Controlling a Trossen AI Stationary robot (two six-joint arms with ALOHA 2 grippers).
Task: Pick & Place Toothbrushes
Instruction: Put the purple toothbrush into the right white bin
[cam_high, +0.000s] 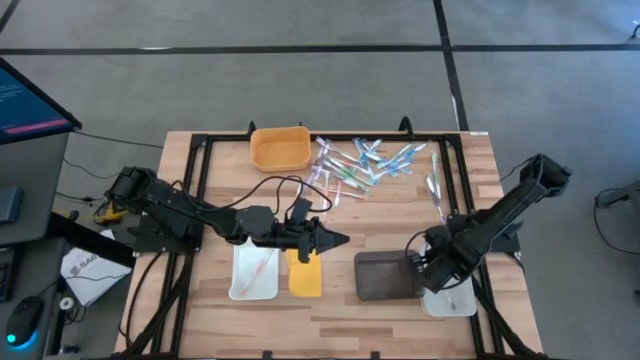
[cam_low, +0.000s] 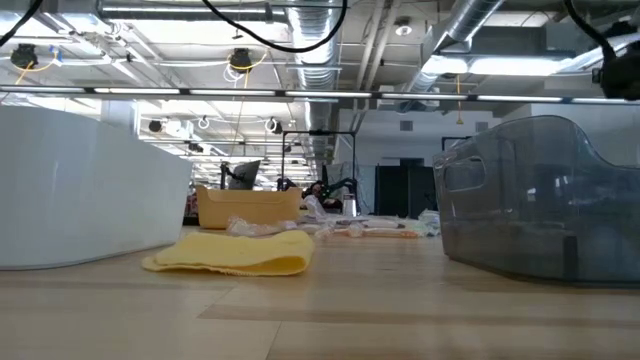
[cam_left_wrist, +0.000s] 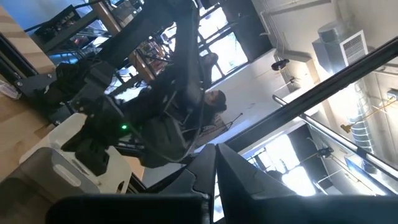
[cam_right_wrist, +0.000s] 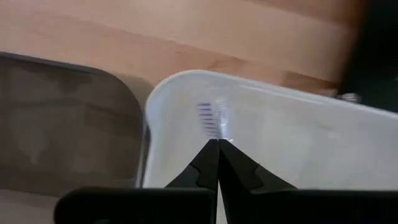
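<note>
Toothbrushes (cam_high: 365, 162) we see heaped at the desk's far edge, left gripper (cam_high: 340, 240) pinched closed mid-desk, right gripper (cam_right_wrist: 218, 144) closed over the white tray (cam_right_wrist: 298, 143), holding nothing.

- high view looks straight down on the whole table (cam_high: 330, 300)
- low view sits at tabletop height, level
- both show the grey tray (cam_high: 385, 277)

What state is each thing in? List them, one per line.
toothbrushes: loose pile, far side of the table.
orange bin: upright, looks empty.
white tray: one pink toothbrush inside.
grey tray: looks empty.
left gripper: shut, empty.
right gripper: shut, over clear tray.
</note>
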